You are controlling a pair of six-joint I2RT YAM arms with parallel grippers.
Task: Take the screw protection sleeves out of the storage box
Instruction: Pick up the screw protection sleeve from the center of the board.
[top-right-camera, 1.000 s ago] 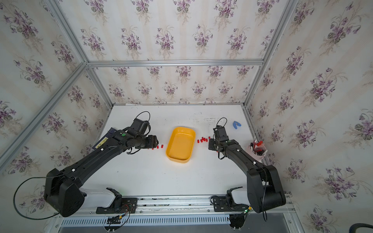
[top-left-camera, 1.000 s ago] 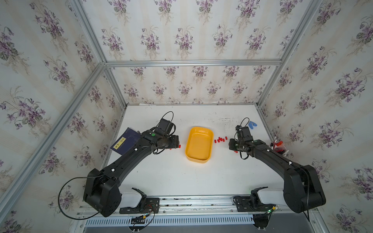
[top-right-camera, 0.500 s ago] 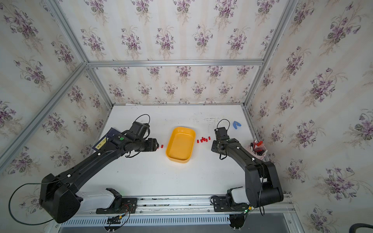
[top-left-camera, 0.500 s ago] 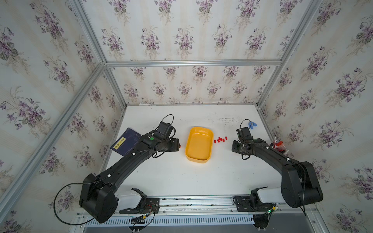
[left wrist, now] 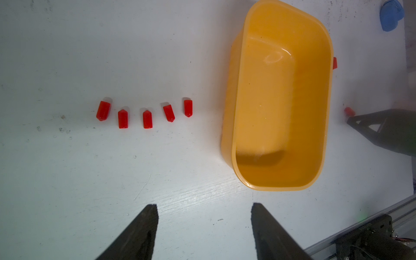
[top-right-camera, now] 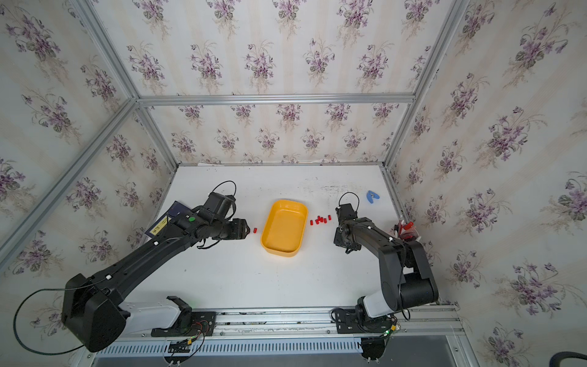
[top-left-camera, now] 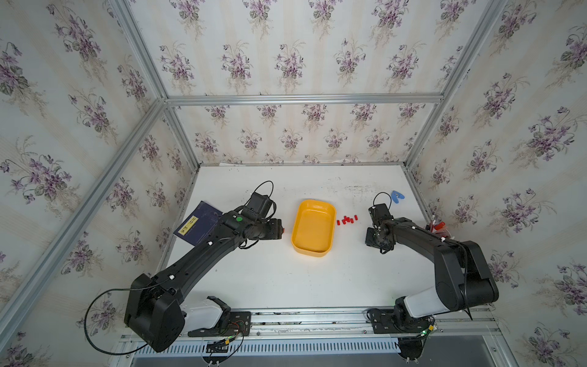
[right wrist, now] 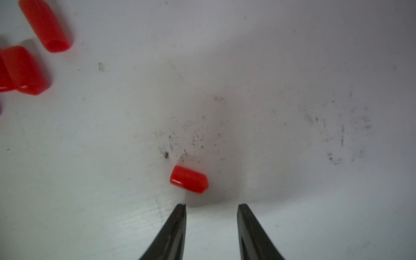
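Observation:
The yellow storage box (top-left-camera: 313,227) (top-right-camera: 284,227) lies mid-table, and in the left wrist view the storage box (left wrist: 281,96) holds nothing. Several red screw protection sleeves (top-left-camera: 347,220) (top-right-camera: 320,220) lie clustered on the table to its right. On its left, several sleeves (left wrist: 146,113) lie in a row, and only one sleeve (top-right-camera: 255,230) shows in a top view. My left gripper (top-left-camera: 276,229) (left wrist: 203,206) is open and empty beside that row. My right gripper (top-left-camera: 376,238) (right wrist: 211,205) is open, with one sleeve (right wrist: 189,179) lying just beyond its fingertips.
A navy booklet (top-left-camera: 200,226) with a yellow label lies under my left arm at the table's left edge. A blue clip (top-left-camera: 396,196) sits at the back right. A clear bag of red-capped items (top-left-camera: 440,228) rests at the right edge. The metal rail (top-left-camera: 301,317) runs along the front.
My right gripper's jaws have widened slightly and it has drawn back a little towards the front. The left arm has shifted slightly forward, its jaws unchanged.

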